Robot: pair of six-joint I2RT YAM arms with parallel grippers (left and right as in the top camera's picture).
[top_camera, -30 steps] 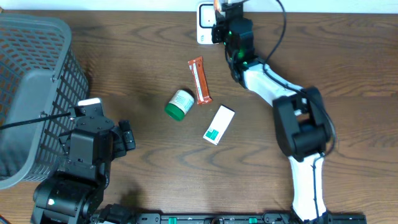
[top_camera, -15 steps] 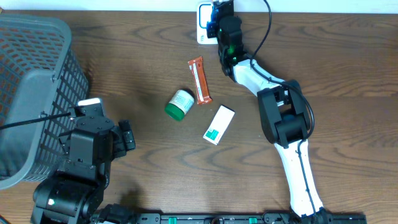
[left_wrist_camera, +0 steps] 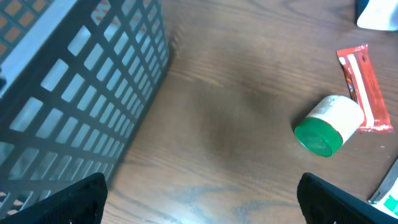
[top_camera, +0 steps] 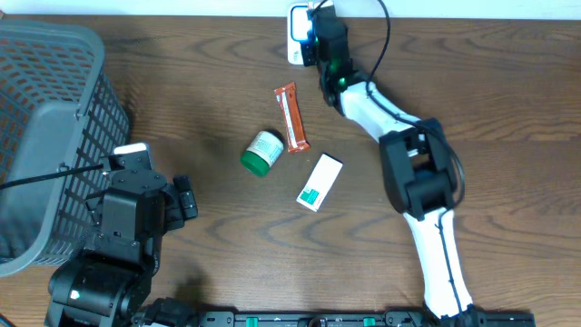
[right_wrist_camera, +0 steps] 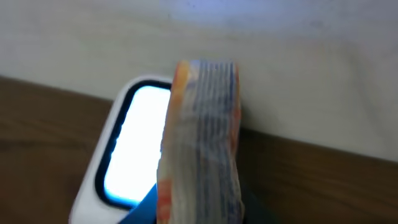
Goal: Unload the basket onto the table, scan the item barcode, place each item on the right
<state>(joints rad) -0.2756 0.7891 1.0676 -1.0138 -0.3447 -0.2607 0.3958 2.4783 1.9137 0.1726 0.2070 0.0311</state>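
A white scanner (top_camera: 295,38) with a lit window (right_wrist_camera: 134,140) stands at the table's far edge. My right gripper (top_camera: 320,20) is shut on a thin orange-and-blue packet (right_wrist_camera: 202,143), holding it edge-on just right of the lit window. The packet hides the gripper's fingers in the right wrist view. My left gripper (left_wrist_camera: 202,205) stands wide open over bare wood beside the basket, its black fingertips (left_wrist_camera: 74,199) far apart and nothing between them.
A grey mesh basket (top_camera: 45,136) fills the left side (left_wrist_camera: 74,81). Mid-table lie a white bottle with a green cap (top_camera: 261,152), a red snack bar (top_camera: 291,117) and a white box with green print (top_camera: 320,182). A pale wall runs behind the scanner.
My right arm has shifted a little left along the far edge, bringing the packet closer over the scanner. The left arm has not moved.
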